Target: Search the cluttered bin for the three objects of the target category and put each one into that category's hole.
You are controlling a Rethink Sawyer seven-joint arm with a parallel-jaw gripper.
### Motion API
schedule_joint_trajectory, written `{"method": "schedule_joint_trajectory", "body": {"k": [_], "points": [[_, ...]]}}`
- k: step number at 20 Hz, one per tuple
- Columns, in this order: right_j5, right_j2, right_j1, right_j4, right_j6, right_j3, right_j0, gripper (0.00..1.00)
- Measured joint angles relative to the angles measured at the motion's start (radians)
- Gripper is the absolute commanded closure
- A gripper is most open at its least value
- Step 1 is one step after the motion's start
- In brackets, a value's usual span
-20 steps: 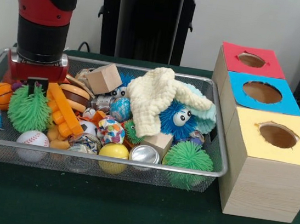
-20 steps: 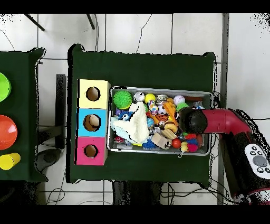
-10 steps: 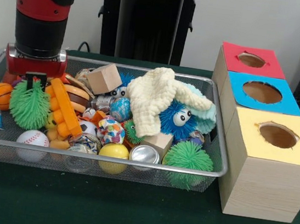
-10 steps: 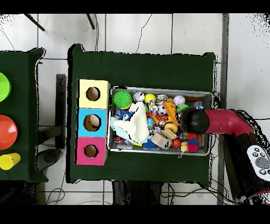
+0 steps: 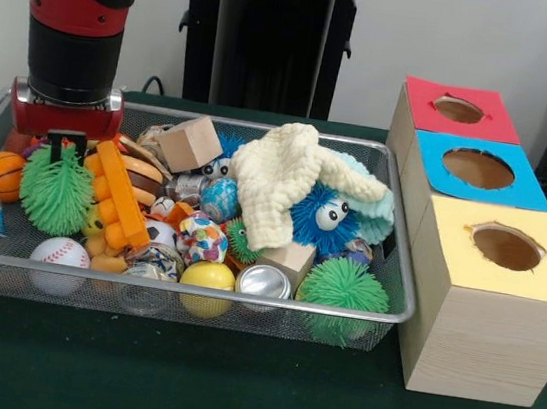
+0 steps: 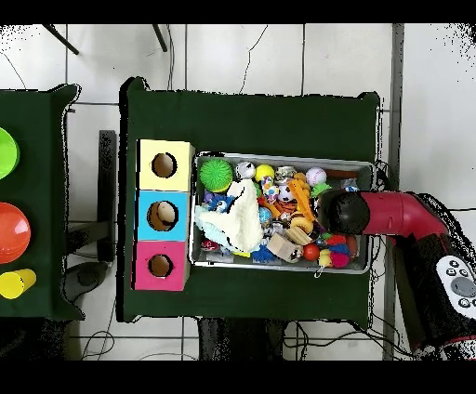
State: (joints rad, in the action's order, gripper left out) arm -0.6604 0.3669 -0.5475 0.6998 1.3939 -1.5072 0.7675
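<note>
While hand (image 5: 65, 149) touches spiky ball (image 5: 55, 193), no long axis.

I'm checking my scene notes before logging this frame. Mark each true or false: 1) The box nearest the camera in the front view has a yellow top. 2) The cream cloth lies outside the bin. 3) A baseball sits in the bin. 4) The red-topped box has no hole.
1) True: the yellow-topped box is nearest.
2) False: the cream cloth lies on the toys inside the wire bin.
3) True: baseball.
4) False: the red-topped box has a round hole.
</note>
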Motion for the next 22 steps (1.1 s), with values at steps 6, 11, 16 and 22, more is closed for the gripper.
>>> {"method": "schedule_joint_trajectory", "body": {"k": [6,11,16,22], "points": [[0.0,0.0,0.0,0.0,0.0,-0.006,0.0,1.0],[0.0,0.0,0.0,0.0,0.0,-0.012,0.0,1.0],[0.0,0.0,0.0,0.001,0.0,-0.013,0.0,1.0],[0.0,0.0,0.0,0.003,0.0,-0.014,0.0,1.0]]}}
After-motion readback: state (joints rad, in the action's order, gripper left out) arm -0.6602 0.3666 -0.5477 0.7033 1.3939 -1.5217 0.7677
